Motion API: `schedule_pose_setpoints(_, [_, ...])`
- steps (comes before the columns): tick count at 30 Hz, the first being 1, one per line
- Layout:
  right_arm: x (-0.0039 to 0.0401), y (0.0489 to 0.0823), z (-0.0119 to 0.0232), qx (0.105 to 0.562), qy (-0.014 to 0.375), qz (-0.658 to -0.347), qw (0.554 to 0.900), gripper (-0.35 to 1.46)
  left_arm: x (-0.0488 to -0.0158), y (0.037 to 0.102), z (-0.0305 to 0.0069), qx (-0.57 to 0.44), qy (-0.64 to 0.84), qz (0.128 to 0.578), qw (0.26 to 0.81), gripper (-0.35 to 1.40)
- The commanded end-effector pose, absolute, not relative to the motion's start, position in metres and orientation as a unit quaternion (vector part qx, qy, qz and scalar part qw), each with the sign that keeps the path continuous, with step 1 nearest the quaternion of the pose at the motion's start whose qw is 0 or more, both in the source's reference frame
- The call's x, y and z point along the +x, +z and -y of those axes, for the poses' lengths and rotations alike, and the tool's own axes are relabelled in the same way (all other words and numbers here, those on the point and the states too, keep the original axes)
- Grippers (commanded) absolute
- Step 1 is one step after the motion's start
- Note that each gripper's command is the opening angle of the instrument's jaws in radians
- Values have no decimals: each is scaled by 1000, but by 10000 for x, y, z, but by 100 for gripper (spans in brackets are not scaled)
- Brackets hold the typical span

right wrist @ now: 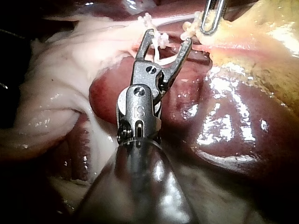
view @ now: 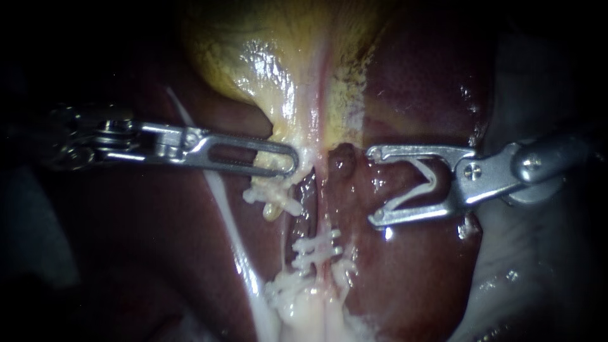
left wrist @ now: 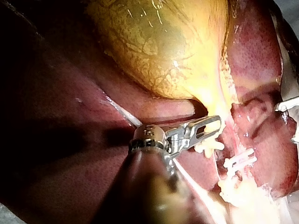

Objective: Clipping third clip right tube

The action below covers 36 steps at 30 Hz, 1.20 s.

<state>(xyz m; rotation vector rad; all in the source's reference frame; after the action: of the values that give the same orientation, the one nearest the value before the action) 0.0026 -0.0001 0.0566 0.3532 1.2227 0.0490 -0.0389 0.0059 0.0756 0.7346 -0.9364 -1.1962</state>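
- At the middle of the endoscope view, below the gallbladder (view: 272, 57), the right tube (view: 325, 218) runs down as a thin pinkish strand over the liver (view: 418, 272). White clips (view: 316, 247) already cross its lower part, and the stretch above them looks bare.
- Your left instrument (view: 288, 166) has its claw closed on the pale tissue at the gallbladder's lower edge, just beside the tube. Hold it steady there so the tube is taut and presented to you.
- Your right instrument (view: 373, 187) has its claw spread wide, carrying the loaded clip (view: 425, 183) open in a V between its two halves. It sits to the tube's right, apart from it, with nothing of the tube inside yet.
- Bring the open claw in square across the tube, one tip passing over it and the other under. The right wrist view is probably your best check that both tips clear the far side.
- Aim for the bare stretch above the clips already set, and leave a gap from them. By the look of it, the dark lump (view: 345, 158) just ahead of the upper tip is the thing to steer around.
- Avoid snagging the other clips (view: 278, 202) beside the left claw's tip, and avoid scooping liver surface into the V.
- Close only when the tube's whole width lies inside the clip.
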Motion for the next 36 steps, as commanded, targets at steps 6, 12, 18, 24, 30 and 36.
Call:
schedule_pose_setpoints(6, [26,566,0,166,26,-570,804,49,-373,737,-59,332,-528,413,664,-35])
schedule_pose_setpoints(12, [32,565,-1,177,44,-567,803,50,-342,690,-65,328,-530,414,664,-35])
schedule_pose_setpoints(18, [40,564,0,193,69,-562,801,50,-324,661,-64,323,-530,420,663,-35])
schedule_pose_setpoints(24, [56,572,3,217,104,-554,797,50,-326,656,-59,321,-531,421,661,-35])
schedule_pose_setpoints(30, [79,594,10,243,137,-542,793,50,-327,653,-57,320,-532,421,661,-35])
schedule_pose_setpoints(36, [100,624,15,263,160,-528,792,49,-329,650,-54,320,-533,421,661,-35])
